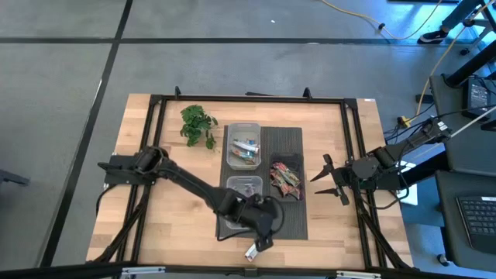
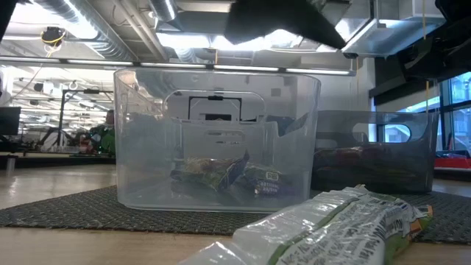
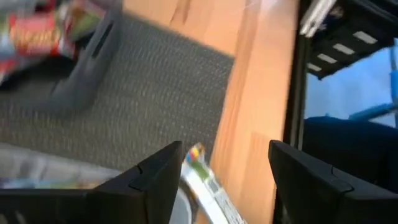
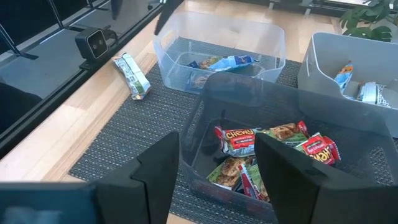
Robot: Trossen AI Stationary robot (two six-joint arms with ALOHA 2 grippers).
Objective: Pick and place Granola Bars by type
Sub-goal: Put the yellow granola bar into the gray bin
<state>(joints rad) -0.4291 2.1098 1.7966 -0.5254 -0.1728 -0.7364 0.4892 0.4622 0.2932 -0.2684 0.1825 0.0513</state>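
Note:
A silver and green granola bar (image 1: 252, 252) lies flat on the bare wood near the table's front edge; it also fills the low view's foreground (image 2: 338, 221). My left gripper (image 1: 264, 239) hangs open well above it, slanting down, and the bar's end (image 3: 204, 180) shows between its fingers (image 3: 163, 168). The clear near tub (image 1: 244, 188) holds blue-wrapped bars (image 4: 222, 62). The dark tub (image 1: 285, 177) holds red-wrapped bars (image 4: 273, 146). The far tub (image 1: 243, 144) holds blue and silver ones. My right gripper (image 1: 329, 180) waits open at the right, beside the dark tub.
The three tubs stand on a dark woven mat (image 1: 288, 139). A leafy green sprig (image 1: 198, 124) lies at the far left. A black metal frame (image 1: 353, 147) runs around the tabletop. Bare wood lies at the near left (image 1: 167, 225).

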